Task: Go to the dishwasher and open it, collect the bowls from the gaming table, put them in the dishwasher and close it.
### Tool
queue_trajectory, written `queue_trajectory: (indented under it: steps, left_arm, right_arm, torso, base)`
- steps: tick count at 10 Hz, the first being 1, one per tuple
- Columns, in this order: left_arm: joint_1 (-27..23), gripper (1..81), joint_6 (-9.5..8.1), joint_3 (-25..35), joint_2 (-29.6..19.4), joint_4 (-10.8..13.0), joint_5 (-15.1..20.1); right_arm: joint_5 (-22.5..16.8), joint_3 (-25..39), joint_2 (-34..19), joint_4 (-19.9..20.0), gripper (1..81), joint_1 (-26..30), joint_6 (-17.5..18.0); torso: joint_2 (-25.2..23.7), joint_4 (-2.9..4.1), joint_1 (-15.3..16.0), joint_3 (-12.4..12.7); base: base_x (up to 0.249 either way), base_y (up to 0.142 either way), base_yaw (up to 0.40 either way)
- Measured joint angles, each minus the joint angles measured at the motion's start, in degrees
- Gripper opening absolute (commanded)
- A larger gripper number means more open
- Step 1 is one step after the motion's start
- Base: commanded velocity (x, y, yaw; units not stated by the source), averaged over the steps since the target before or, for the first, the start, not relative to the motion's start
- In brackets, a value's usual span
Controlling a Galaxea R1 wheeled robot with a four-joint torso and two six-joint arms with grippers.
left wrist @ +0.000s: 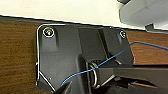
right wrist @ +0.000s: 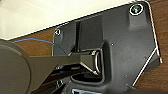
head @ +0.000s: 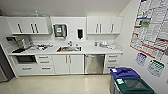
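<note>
The shiny steel dishwasher [head: 94, 64] with a bar handle across its top sits shut in the row of white lower cabinets [head: 66, 64], straight ahead across the pale glossy floor [head: 57, 85]. It is far from both arms. Just beside it on one side are white double doors, and on the other side is a stack of white drawers [head: 112, 60]. Above it runs the long white counter [head: 87, 50] with a steel sink [head: 69, 49] set into it. Small things lie on the counter near the sink and at both ends, but they are too blurry to name. A small black oven window [head: 25, 59] sits low at the far end of the cabinets. White upper cabinets [head: 27, 25] hang on the wall, with a dark dispenser [head: 80, 33] between them. Close by, near the wall with big paper posters [head: 151, 27], stand a blue-lidded bin [head: 124, 73] and a green-lidded bin [head: 133, 86]. In the wrist views each arm hangs over brown wood-grain board [left wrist: 17, 57] beside pale flooring, with a thin blue cable [left wrist: 110, 58] across the dark plate. I cannot tell if either hand is loose or squeezed closed.
</note>
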Motion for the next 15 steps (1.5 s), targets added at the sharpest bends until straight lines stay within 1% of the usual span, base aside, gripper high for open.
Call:
queue_trajectory:
  steps: [4, 8, 15]
  left_arm:
    - [0.02, 81.1, 0.00, 0.00, 0.09, 0.00, -0.02]
    - [0.00, 81.1, 0.00, 0.00, 0.29, 0.00, -0.13]
    - [0.50, 81.1, 0.00, 0.02, 0.18, 0.00, 0.27]
  right_arm:
    - [-0.06, 0.00, 0.02, -0.02, 81.1, 0.00, 0.00]
    - [-0.09, -0.35, 0.30, 0.00, 81.1, -0.02, 0.00]
    - [-0.20, -0.71, 0.94, -0.02, 81.1, -0.49, 0.00]
  torso:
    - [0.00, 0.00, 0.00, 0.00]
    - [0.00, 0.00, -0.05, 0.00]
    - [-0.07, 0.00, -0.17, 0.05]
  base:
    - [0.112, 0.000, 0.000]
    - [0.156, 0.000, 0.000]
    - [0.107, 0.000, 0.000]
